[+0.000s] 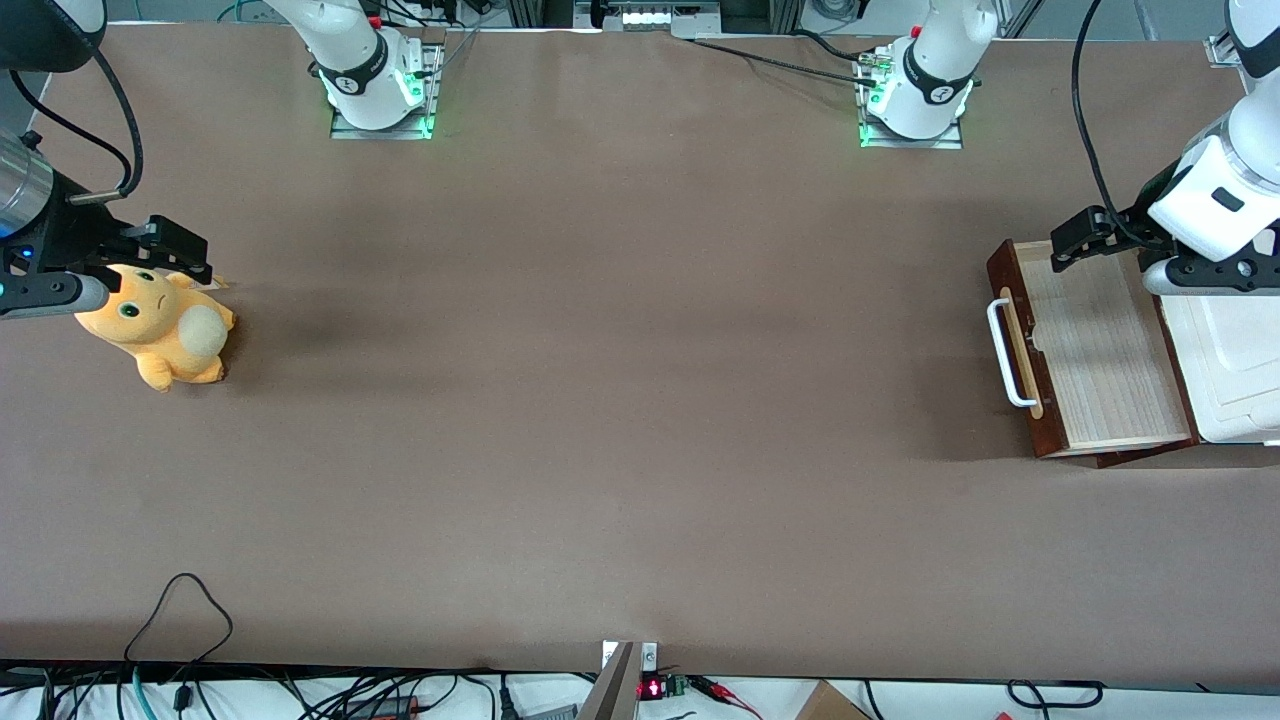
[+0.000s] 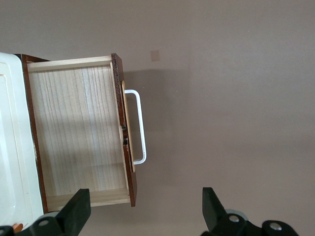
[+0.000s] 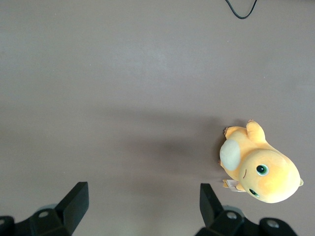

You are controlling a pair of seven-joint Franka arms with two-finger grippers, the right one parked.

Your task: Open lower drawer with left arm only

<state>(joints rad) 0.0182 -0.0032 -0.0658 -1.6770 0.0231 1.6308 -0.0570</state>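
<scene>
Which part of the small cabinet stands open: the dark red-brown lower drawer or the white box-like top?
The dark red-brown lower drawer with the white U-shaped handle: pulled out, bare light wood inside. The white top is shut. The left arm's gripper, open, hovers above the drawer.

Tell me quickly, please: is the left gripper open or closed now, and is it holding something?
Left gripper: open, holding nothing, raised above the pulled-out lower drawer, clear of its handle.

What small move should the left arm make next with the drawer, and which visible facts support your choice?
Probably just a slight lift of the gripper clear, then stop. The drawer already stands pulled well out, its pale wood inside showing, and its handle is free. The gripper hangs above the drawer with jaws open, holding nothing. Nothing seems left to pull.
</scene>
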